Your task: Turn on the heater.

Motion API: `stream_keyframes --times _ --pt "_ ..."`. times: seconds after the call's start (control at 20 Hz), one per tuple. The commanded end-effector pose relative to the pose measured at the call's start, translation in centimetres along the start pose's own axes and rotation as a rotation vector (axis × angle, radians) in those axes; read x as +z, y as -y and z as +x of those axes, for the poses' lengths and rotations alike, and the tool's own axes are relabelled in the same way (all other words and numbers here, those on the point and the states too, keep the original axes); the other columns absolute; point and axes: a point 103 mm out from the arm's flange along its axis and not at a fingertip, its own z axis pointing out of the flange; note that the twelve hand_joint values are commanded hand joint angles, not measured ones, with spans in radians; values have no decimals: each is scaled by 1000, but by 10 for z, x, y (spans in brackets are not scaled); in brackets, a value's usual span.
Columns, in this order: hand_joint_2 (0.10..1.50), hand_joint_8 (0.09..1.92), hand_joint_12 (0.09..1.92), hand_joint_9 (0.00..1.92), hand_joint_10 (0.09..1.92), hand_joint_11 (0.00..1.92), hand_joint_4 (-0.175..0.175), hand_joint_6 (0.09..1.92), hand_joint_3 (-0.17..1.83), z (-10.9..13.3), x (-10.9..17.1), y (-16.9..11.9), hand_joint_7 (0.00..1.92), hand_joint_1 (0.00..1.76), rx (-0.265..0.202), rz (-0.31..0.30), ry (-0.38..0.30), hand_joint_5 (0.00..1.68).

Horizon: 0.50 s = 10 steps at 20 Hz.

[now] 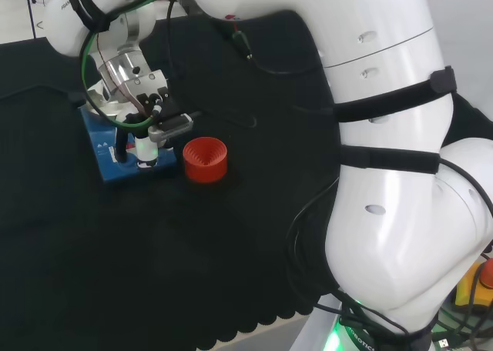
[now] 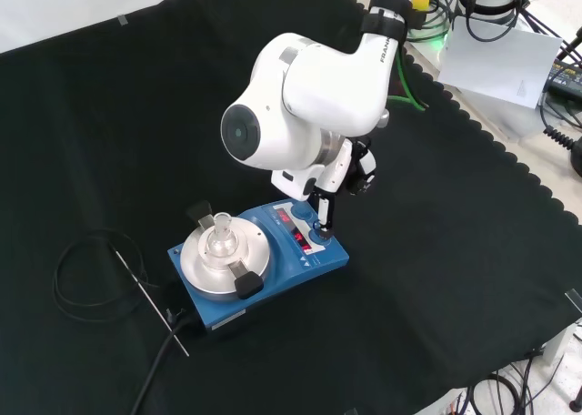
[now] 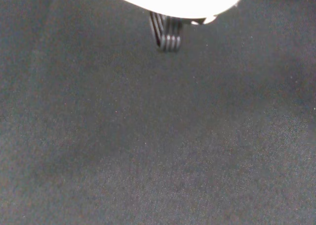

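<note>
In the head view, you are looking at the robot hand [image 1: 146, 128] hanging over the near right end of the blue heater [image 1: 104, 147], which is sitting at the left of the table [image 1: 154, 274]. A finger is pointing down at a slant toward the control panel, and the heater lies beneath it; the other fingers seem to be curling in, holding nothing. A red ribbed ring [image 1: 205, 159] is standing just right of the heater.

In the front view, you are seeing the heater [image 2: 273, 278] near the middle of the black cloth, a round silver plate [image 2: 223, 256] at its left carrying a small clear glass piece [image 2: 221, 237], and a panel with red displays and a knob [image 2: 318, 236] at its right. The finger [image 2: 324, 210] is touching or nearly touching that knob.

In the wrist view, you are getting black cloth [image 3: 158, 136] beyond a blurred white part of the robot hand.
</note>
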Motion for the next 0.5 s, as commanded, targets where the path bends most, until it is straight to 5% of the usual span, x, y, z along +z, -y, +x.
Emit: stream_keyframes --times 0.05,0.5 --pt "605 1548 1391 1754 1547 1298 -45 172 1193 0 -14 11 1672 1480 -7 -54 -15 493" --pt "605 1547 1390 1753 1545 1298 -46 189 1194 -4 -36 32 1672 1479 -1 -104 -24 487"
